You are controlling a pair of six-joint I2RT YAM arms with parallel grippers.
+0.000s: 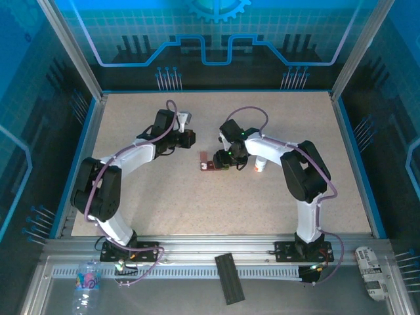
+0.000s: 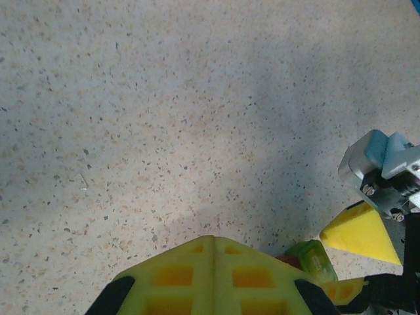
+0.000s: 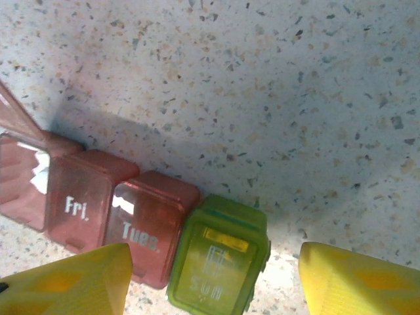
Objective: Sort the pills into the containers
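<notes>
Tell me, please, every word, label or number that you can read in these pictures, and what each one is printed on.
"Fri." - on a dark red lid of the pill box.
"Tues." - on the neighbouring dark red lid, next to the green one.
"Sun" - on the green lid at the end, slightly blurred.
Too small to read: any labels on the white bottle, the plastic bottle and the grey device.

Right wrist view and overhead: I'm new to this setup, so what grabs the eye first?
The pill strip stands out: three dark red compartments and a bright green compartment at its end, framed by the right claw's open yellow fingers. From above, the left arm and right arm curve toward mid-table, a small white bottle beside the right one.
</notes>
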